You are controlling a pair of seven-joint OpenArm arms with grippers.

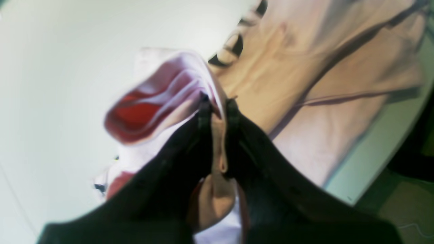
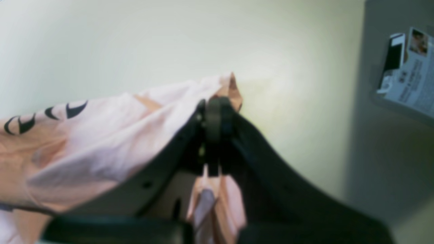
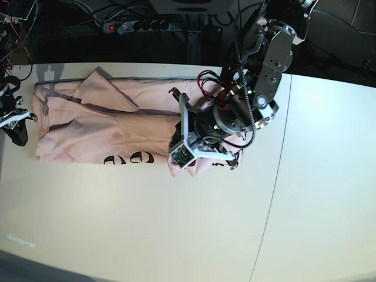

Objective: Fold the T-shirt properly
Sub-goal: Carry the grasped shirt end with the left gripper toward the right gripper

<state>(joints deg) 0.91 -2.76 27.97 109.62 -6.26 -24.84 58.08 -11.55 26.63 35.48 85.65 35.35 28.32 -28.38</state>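
The pale pink T-shirt (image 3: 94, 123) lies spread on the white table (image 3: 147, 223), with black lettering (image 3: 126, 158) along its near edge. My left gripper (image 1: 218, 100) is shut on a bunched fold of the shirt (image 1: 305, 84) at its right end, where a red inner patch (image 1: 135, 115) shows. In the base view it (image 3: 197, 155) hangs over that bunched end. My right gripper (image 2: 217, 105) is shut on nothing, and in its view cloth lies to the left with the lettering (image 2: 73, 109). In the base view it (image 3: 17, 129) sits by the shirt's left edge.
A power strip (image 3: 135, 24) and cables lie behind the table's far edge. A seam (image 3: 276, 176) runs across the table on the right. A printed card (image 2: 407, 67) rests on a grey surface to the right of my right gripper. The table's edge (image 1: 373, 152) is close beside the shirt.
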